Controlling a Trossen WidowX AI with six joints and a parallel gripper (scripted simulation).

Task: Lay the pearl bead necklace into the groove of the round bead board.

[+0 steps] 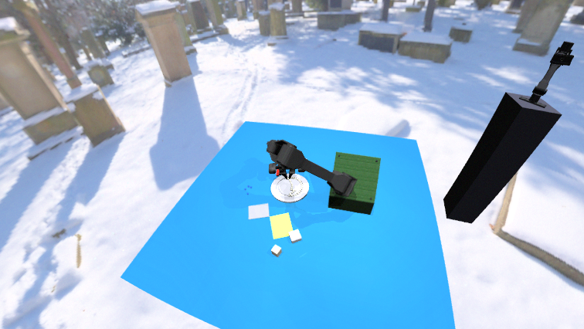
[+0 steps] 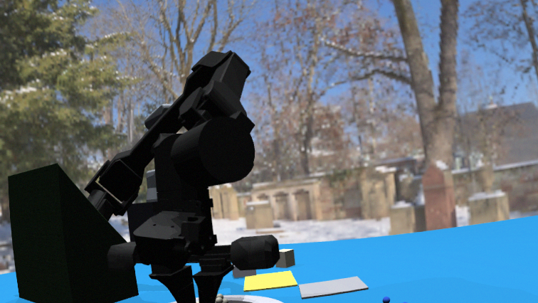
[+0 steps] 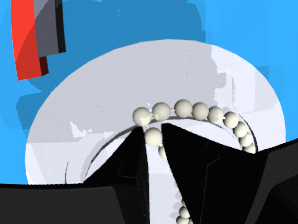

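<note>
The end effector (image 1: 289,177) (image 2: 196,299) (image 3: 152,133) is closed on the pearl necklace (image 1: 290,195) (image 2: 220,298) (image 3: 183,108), pointing down over the round board (image 1: 275,194) (image 2: 263,299) (image 3: 170,65), with a bead between its fingertips. The necklace is over the board: one run of beads curves along the groove's edge on one side, while another strand crosses the middle; whether any bead sits fully down in the groove cannot be told. Near the board, a few small blue balls (image 1: 248,188) (image 2: 386,299) lie to its left in the top view. Below the board in that view is a pale card (image 1: 258,211) (image 2: 333,286), with a yellow card (image 1: 280,225) (image 2: 270,281) just beside it. A white cube (image 1: 294,235) (image 2: 244,272) sits by the yellow card's corner, and a second white cube (image 1: 276,250) (image 2: 286,258) lies farther from the board. Well to the board's right stands a green block (image 1: 365,171) (image 2: 37,233), partly under the arm in the top view. All these share the blue surface (image 1: 347,265) (image 2: 413,263) (image 3: 285,30). Farther right of the board, outside the surface, is a tall black pillar (image 1: 498,163); snowy gravestones (image 1: 167,45) stand beyond.
</note>
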